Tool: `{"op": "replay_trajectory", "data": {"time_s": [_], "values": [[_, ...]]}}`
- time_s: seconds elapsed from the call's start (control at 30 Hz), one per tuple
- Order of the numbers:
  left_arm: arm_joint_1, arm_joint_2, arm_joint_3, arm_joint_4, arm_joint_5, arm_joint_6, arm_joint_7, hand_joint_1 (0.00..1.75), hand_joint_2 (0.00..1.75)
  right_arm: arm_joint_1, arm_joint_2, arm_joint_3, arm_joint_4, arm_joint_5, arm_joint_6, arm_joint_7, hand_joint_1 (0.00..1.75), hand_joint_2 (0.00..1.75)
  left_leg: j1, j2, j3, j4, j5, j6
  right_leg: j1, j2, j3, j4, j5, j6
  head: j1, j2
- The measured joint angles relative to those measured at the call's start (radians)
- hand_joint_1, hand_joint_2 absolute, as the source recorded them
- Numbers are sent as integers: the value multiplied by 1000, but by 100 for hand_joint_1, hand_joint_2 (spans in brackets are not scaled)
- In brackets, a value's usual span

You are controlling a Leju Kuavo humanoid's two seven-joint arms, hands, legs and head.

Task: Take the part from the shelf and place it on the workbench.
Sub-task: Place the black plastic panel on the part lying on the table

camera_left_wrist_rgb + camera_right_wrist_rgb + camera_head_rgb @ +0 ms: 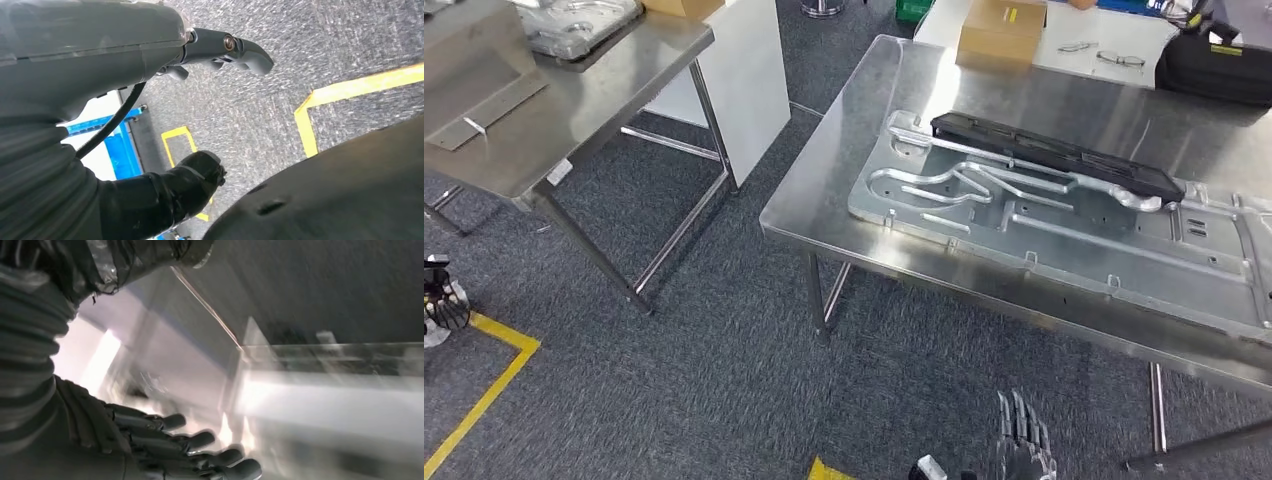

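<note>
The right hand point(1022, 448) hangs low at the near edge, its fingers point(200, 440) straight, loosely apart and holding nothing. The left hand point(220, 50) hangs over the carpet, its thumb out and nothing in it; how its other fingers lie I cannot tell.

The part, a long black tray point(1054, 155), lies on the large stamped metal panel point(1064, 230) that covers the near desk point(824, 190) on the right, so the placing looks done or nearly so. To close the step well, I would keep both arms low and clear of the desk edge so that nothing nudges the tray off the panel's raised ribs.

Counted: one black tray, one metal panel, two steel desks, the second point(574, 110) at far left with a moulded tray point(574, 25) on it. Far right, one cardboard box point(1002, 30), one black case point(1219, 70) and two pairs of glasses point(1121, 60)
</note>
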State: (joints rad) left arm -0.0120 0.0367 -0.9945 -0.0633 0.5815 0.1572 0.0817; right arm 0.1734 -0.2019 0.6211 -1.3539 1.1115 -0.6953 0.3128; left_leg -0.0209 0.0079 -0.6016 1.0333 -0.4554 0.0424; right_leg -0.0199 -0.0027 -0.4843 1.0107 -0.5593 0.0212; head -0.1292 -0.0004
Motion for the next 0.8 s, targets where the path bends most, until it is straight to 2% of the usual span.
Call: {"op": "replay_trajectory", "data": {"time_s": [0.03,0.07,0.13,0.17,0.2,0.27,0.3,0.33,0.37,0.43,0.47,0.5,0.57,0.63,0.67,0.7,0.73,0.8], "values": [[0,1,0,0,1,3,-3,0,175,-3,1,5,28,-31,0,6,0,175,-2,-1,-1,0,2,2,-1,-1,-1,2,7,-6,-2,0],[0,2,0,0,2,4,-4,0,175,-3,2,9,51,-49,-1,8,0,175,-3,-2,-1,-7,6,6,-1,-2,0,-4,10,-1,-2,0],[0,2,0,0,2,5,-5,0,175,-5,3,15,83,-60,-2,7,0,175,5,-2,17,-49,34,20,2,-3,5,-9,13,3,-2,0],[0,1,0,0,2,5,-6,0,175,-7,3,17,98,-69,-2,8,0,175,10,0,27,-74,51,25,5,-1,1,5,-3,3,-1,0],[0,0,0,0,3,6,-7,0,175,-10,4,19,114,-88,1,9,0,175,15,2,34,-92,66,28,6,0,-10,37,-31,3,-1,0],[-1,-1,0,0,5,8,-12,0,175,-18,6,23,165,-183,24,1,0,87,19,4,27,-100,80,26,0,3,-53,137,-102,9,-1,0],[-1,-1,0,0,6,10,-15,0,175,-25,8,24,205,-259,43,-14,0,44,21,4,19,-97,83,22,-5,3,-70,179,-120,14,-1,0],[-2,-2,0,0,7,12,-19,0,175,-33,13,23,260,-346,62,-41,0,0,25,4,10,-92,85,17,-11,2,-74,194,-119,21,-1,0],[-2,-2,-1,0,8,12,-23,0,175,-43,20,21,328,-433,75,-81,0,0,31,3,-1,-83,87,10,-18,2,-59,170,-96,29,-1,0],[-2,-2,-1,0,8,12,-27,0,175,-57,41,13,466,-550,83,-161,0,0,43,0,-25,-57,87,-9,-31,0,4,56,-36,47,-1,0],[-1,0,-2,0,9,12,-29,0,131,-60,52,10,525,-579,83,-189,0,0,47,-1,-35,-42,85,-21,-32,2,25,16,-12,52,0,0],[0,1,-2,0,9,12,-31,0,87,-65,63,7,572,-597,91,-204,0,0,47,-2,-41,-29,85,-31,-31,5,31,-1,-3,49,0,0],[0,3,-2,-1,7,14,-41,0,0,-78,81,1,652,-643,137,-213,0,0,45,-3,-46,-15,87,-45,-26,11,15,14,3,30,0,0],[2,4,-5,-1,-1,19,-58,0,0,-96,102,-19,739,-737,249,-212,0,0,47,-3,-48,-14,93,-55,-25,11,3,22,3,9,-1,0],[3,6,-8,-2,-5,19,-68,0,0,-106,116,-39,794,-804,333,-202,0,0,50,-3,-51,-9,82,-60,-23,9,-3,23,9,-2,-1,0],[5,9,-11,-3,-6,18,-79,0,0,-114,130,-67,854,-882,431,-178,0,0,52,-3,-59,11,52,-63,-23,6,-11,24,16,-13,-1,0],[7,12,-13,-5,-3,15,-88,0,0,-120,142,-102,909,-956,522,-145,0,0,52,-3,-70,48,5,-65,-21,1,-22,23,26,-23,-2,0],[7,16,-14,-8,9,11,-104,0,0,-123,160,-181,997,-1077,640,-82,0,0,51,-3,-95,169,-106,-65,-15,-6,-46,24,45,-32,-2,0]]}}
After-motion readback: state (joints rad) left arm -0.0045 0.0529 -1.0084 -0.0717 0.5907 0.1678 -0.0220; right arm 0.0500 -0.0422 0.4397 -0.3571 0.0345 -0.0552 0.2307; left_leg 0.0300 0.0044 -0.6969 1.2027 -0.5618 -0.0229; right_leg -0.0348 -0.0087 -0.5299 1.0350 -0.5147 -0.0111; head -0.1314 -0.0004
